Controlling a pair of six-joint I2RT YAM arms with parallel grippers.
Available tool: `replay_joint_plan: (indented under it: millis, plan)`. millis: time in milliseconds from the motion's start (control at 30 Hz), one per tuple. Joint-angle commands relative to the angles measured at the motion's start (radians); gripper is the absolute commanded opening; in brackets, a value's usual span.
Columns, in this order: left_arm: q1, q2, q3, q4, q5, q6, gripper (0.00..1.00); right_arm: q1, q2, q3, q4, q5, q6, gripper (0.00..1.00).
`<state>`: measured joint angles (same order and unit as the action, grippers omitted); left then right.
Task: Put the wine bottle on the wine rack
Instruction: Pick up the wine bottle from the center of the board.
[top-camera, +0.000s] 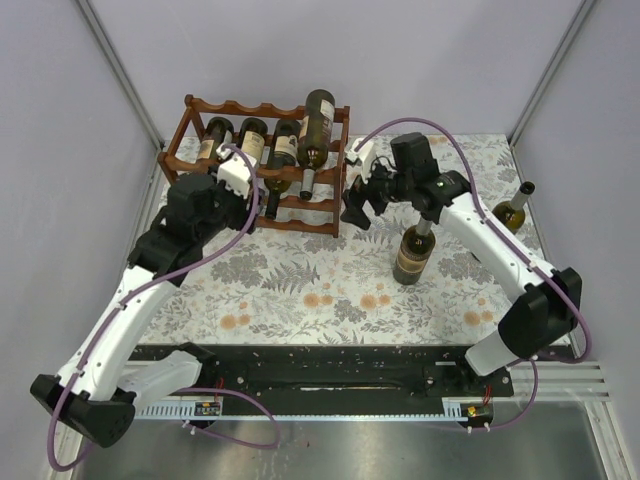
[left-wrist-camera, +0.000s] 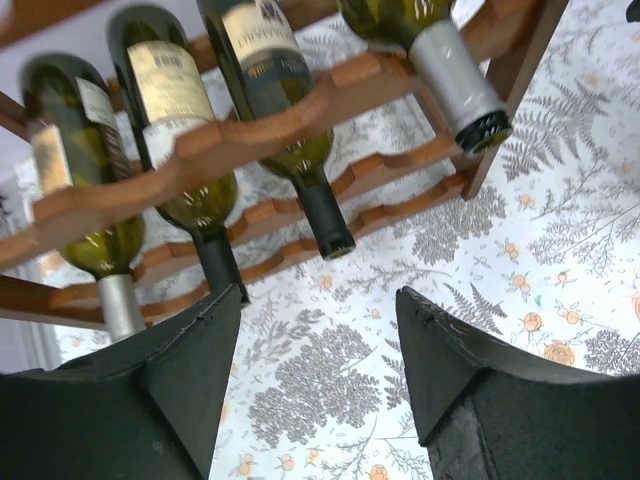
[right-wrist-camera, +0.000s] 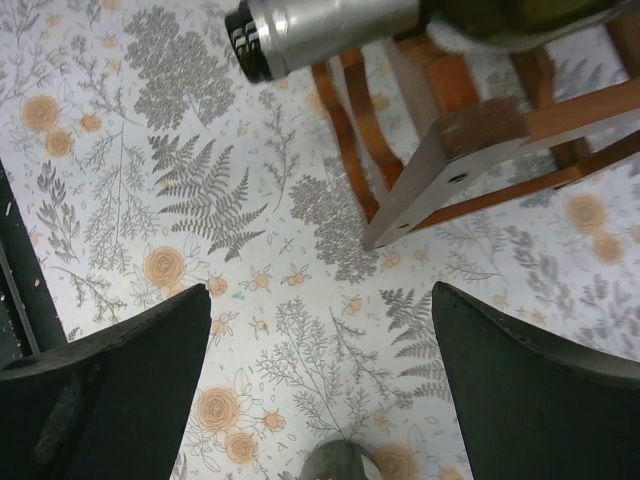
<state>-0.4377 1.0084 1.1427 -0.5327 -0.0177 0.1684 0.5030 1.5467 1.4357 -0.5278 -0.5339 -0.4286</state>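
The reddish-brown wine rack (top-camera: 262, 165) stands at the back left with several dark bottles lying across its top tier. The rightmost wine bottle (top-camera: 317, 128) lies tilted there, its silver-foiled neck (right-wrist-camera: 320, 30) pointing down and forward. My right gripper (top-camera: 353, 208) hovers just right of the rack's end post (right-wrist-camera: 440, 160), below that neck. It is open (right-wrist-camera: 320, 295) and tablecloth and part of a bottle show between its fingers. My left gripper (top-camera: 252, 183) is at the rack's front, below the bottle necks. It is open (left-wrist-camera: 318, 300) and holds nothing.
A dark bottle (top-camera: 413, 250) stands upright on the floral tablecloth (top-camera: 300, 280) under my right arm. Another upright bottle (top-camera: 515, 207) is at the far right edge. Walls close in behind and to both sides.
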Motion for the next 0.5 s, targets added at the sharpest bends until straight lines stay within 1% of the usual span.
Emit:
replay_joint_plan:
  millis: [0, 100, 200, 467]
  plan:
    - [0.005, -0.037, 0.13, -0.035, 0.024, 0.039, 0.68, 0.006, -0.079, 0.149, -0.112, 0.078, 0.002, 0.99]
    - [0.005, -0.034, 0.179, -0.05, 0.024, 0.048, 0.69, 0.006, -0.112, 0.176, -0.136, 0.1, 0.005, 1.0]
    - [0.005, -0.025, 0.224, -0.075, 0.025, 0.057, 0.72, 0.006, -0.168, 0.183, -0.144, 0.115, 0.004, 1.0]
    - [0.007, 0.019, 0.308, -0.089, -0.016, 0.051, 0.81, 0.006, -0.243, 0.25, -0.306, 0.287, -0.006, 0.99]
